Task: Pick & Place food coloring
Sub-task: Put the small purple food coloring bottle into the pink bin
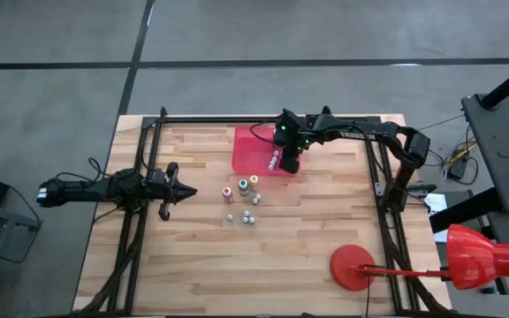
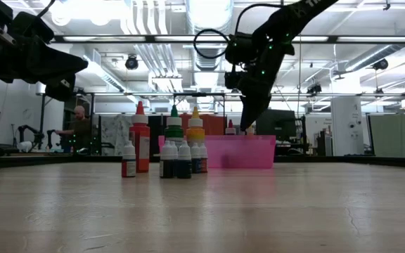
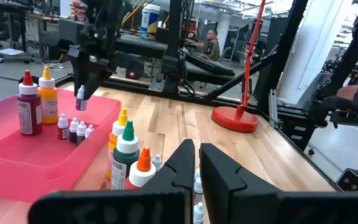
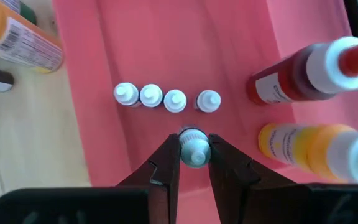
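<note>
A: Right wrist view: our right gripper pinches a small food coloring bottle by its cap, above the red tray.

B: Light, rigid, slick, we reckon; the neck suits. Our left gripper waits shut, to the left of the table's bottles.

tray: red | bottle caps: white | table: light wood

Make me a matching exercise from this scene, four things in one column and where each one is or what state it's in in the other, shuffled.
Column one:
1. right gripper
2. left gripper
3. red-capped tall bottle
4. green-capped tall bottle

Column two:
A. standing on the wooden table
B. standing in the red tray
C. shut, holding nothing
D. shut on a small bottle above the tray

Pairs: 1-D, 2-C, 3-B, 4-A
</note>
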Tool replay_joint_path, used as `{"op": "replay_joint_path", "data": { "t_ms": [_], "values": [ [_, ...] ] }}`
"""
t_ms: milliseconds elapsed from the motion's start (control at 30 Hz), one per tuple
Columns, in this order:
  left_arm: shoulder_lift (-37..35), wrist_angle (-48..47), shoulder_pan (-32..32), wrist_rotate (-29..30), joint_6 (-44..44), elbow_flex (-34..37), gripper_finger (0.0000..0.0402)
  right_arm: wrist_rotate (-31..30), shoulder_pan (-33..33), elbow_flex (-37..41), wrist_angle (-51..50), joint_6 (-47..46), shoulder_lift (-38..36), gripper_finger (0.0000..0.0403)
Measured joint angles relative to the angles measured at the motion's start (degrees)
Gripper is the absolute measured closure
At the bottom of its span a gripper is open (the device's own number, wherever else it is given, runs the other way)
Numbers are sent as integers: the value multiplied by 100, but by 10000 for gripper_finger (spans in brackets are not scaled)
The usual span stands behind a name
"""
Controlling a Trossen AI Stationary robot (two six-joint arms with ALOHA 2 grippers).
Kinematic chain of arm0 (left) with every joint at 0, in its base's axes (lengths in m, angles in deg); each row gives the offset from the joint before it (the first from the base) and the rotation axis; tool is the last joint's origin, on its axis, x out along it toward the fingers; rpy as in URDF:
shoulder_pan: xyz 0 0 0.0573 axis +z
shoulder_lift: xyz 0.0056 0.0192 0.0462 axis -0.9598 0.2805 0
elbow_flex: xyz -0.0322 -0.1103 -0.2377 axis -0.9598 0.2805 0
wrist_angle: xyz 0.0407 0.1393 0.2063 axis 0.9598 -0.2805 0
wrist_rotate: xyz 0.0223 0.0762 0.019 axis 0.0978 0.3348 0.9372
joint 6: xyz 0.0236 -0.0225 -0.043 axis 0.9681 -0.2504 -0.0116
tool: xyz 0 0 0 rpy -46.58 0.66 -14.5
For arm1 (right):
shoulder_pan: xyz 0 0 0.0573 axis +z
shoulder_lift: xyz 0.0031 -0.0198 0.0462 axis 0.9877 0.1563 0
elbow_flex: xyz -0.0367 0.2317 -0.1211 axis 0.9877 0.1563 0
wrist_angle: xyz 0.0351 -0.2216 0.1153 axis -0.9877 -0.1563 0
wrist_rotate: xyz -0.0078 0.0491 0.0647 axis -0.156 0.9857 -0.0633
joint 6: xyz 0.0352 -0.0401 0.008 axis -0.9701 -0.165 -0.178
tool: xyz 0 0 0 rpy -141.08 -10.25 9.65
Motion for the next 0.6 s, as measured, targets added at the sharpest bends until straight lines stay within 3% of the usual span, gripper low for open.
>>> {"op": "replay_joint_path", "data": {
  "t_ms": [600],
  "values": [
    [2, 0, 2, 0, 2, -2, 402, -151, -135, 130, 202, 292, 428, 344]
  ]
}}
